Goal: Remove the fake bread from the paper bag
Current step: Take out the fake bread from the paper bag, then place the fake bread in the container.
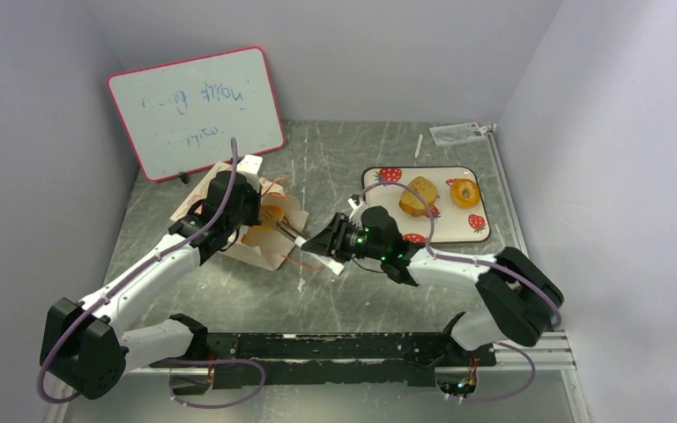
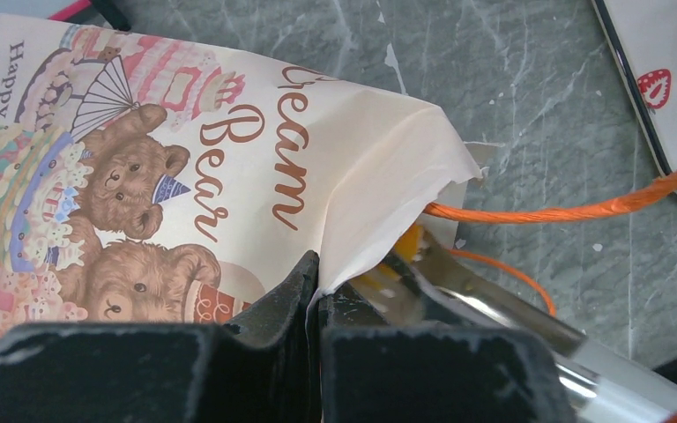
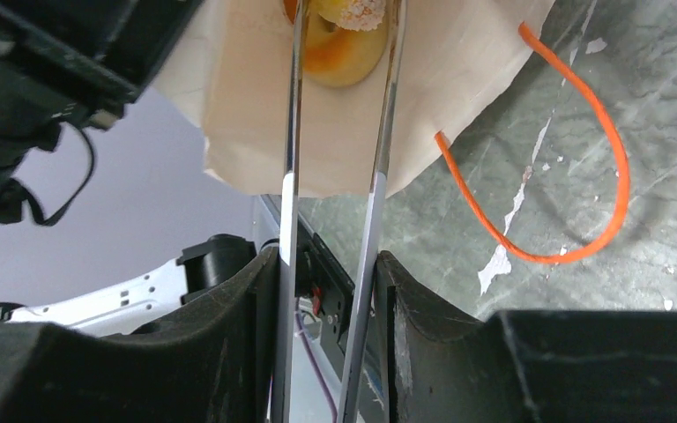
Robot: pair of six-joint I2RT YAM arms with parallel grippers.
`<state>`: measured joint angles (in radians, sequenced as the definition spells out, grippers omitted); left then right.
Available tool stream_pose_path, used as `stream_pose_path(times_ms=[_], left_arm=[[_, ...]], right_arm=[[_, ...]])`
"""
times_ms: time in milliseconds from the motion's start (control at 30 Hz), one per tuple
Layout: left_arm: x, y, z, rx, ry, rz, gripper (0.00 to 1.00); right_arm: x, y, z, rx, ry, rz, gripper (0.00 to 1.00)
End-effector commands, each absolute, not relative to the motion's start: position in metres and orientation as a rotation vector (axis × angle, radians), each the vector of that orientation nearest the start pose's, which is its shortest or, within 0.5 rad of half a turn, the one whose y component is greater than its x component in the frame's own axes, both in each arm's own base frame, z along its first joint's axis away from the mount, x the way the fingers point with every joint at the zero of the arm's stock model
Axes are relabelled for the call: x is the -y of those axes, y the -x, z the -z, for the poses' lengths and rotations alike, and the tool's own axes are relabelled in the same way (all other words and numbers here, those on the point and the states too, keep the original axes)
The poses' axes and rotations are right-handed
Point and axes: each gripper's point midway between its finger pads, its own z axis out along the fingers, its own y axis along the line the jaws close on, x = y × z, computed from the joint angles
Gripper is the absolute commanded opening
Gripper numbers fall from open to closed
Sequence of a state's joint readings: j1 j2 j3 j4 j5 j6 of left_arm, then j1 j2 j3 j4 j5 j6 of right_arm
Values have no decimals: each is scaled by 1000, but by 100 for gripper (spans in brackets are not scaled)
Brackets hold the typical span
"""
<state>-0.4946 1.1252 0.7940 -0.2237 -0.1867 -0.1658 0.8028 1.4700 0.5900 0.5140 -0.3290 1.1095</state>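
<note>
1. Left gripper (image 2: 316, 273) is clamped tight on the bag's (image 2: 229, 159) mouth edge, left of the tabletop's centre.
2. Right gripper (image 3: 328, 264) squeezes tongs (image 3: 379, 132). Their tips flank an orange bread (image 3: 339, 53) inside the bag, its top cut off.
3. Tips touching it? Can't tell.
4. A bread chunk (image 1: 419, 196) and a bagel (image 1: 464, 191) sit on the tray (image 1: 445, 220) near the right edge.
</note>
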Motion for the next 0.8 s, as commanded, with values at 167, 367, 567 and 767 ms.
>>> stream_pose_path(times_ms=[167,367,567,767], left_arm=[[130,-322,-168,-2113,-151,122,7],[129,-326,-168,-2119,-112,110,7],[128,-329,-167,-2127,-93,92,7],[129,-330,-167,-2131,-98,92,7]], right_arm=[[-312,-211,-162,-2178,-121,-1402,0],[-282,-197,-175,-2158,-157,-1344,0],[-248,-190,-187,-2132,-216,-1218,0],[-219,-194,-203,-2092,-274,-1078,0]])
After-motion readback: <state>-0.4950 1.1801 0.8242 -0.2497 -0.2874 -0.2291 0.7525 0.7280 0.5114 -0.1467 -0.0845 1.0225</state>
